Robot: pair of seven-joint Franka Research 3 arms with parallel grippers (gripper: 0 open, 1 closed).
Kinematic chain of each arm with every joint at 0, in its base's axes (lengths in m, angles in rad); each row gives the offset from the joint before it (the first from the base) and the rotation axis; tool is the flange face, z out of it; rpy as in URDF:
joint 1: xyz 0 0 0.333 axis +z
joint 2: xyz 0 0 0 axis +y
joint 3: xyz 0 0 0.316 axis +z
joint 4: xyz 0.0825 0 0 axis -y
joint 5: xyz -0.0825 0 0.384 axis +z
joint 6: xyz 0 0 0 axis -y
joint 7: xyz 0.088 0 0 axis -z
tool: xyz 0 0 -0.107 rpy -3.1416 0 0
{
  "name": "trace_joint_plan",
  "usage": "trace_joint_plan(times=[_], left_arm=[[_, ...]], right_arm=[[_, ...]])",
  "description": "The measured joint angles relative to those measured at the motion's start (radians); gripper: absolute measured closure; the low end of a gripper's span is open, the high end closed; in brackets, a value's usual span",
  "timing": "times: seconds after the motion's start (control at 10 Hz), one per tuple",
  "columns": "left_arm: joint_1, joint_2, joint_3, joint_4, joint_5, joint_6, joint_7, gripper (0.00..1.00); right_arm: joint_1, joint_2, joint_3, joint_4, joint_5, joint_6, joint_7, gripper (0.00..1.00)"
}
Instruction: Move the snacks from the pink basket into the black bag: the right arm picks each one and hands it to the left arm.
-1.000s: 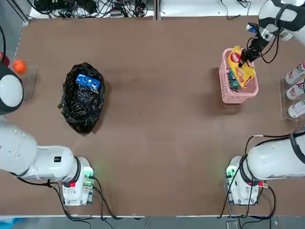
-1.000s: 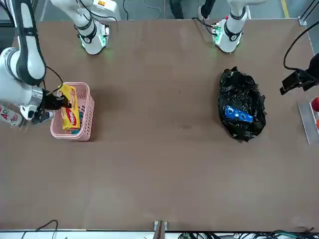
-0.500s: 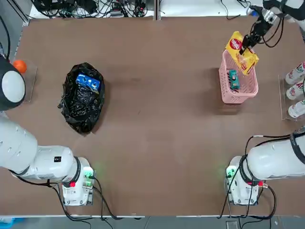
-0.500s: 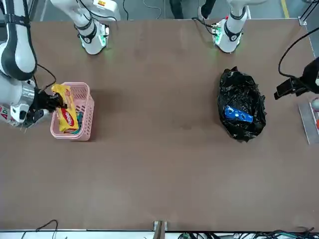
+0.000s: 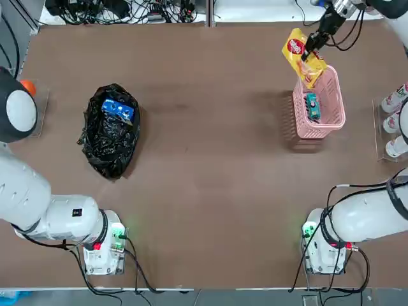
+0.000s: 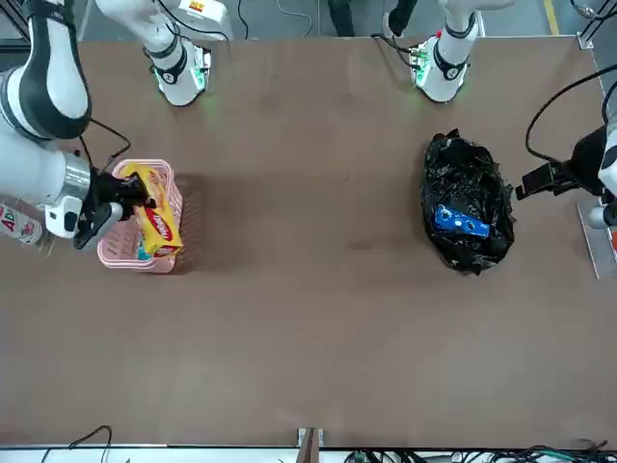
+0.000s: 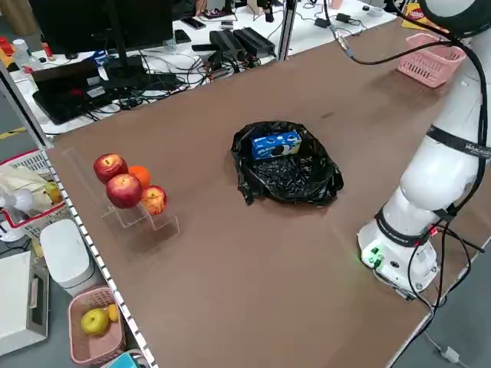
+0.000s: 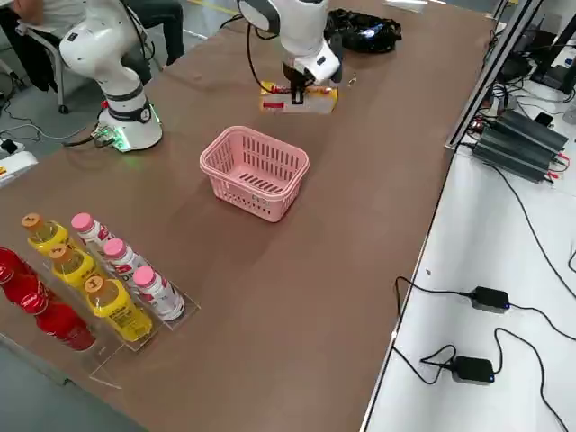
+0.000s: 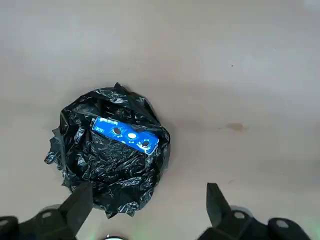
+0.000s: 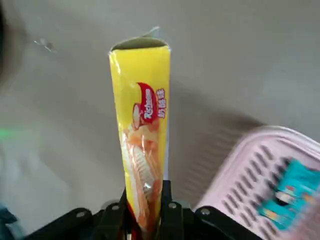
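While a second ago the yellow snack [image 5: 303, 56] hung over the pink basket [image 5: 331, 118] in the right claw [image 5: 312, 44], it now sits higher and has shifted off the basket's far corner toward the counter's middle, the claw clamped on the middle of one long edge. The teal snack [image 5: 312, 105] lies alone in the basket. The blue snack [image 5: 118, 109] rests on top of the black bag [image 5: 109, 137], both unmoved. The left claw [image 9: 145, 210] hangs above and beside the bag with its fingers spread wide and nothing in them, having drifted slightly nearer the bag. Between bag and basket the brown counter [image 5: 210, 166] lies bare. Bottles [image 8: 99, 270] stand in a rack near the counter's edge beside the basket.
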Motion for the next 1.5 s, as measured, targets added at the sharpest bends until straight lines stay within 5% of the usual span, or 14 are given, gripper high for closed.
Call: trace_joint_plan(times=[0.4, 0.7, 1.2, 1.5], left_arm=[[0.013, 0.05, 0.001, -0.001, -0.238, 0.023, -0.047, 0.0], [0.01, 0.073, -0.005, -0.002, -0.296, 0.094, -0.066, 0.0], [0.002, 0.121, -0.049, -0.014, -0.354, 0.153, 0.028, 0.02], [0.021, 0.121, -0.049, -0.055, -0.435, 0.142, 0.101, 0.03]], right_arm=[[0.161, 0.009, 0.003, 0.013, 0.249, 0.095, 0.074, 0.77], [0.284, 0.088, 0.005, 0.135, 0.356, 0.153, 0.138, 0.77], [0.511, 0.244, 0.006, 0.394, 0.361, 0.279, 0.278, 0.77], [0.62, 0.327, 0.004, 0.494, 0.236, 0.366, 0.29, 0.77]])
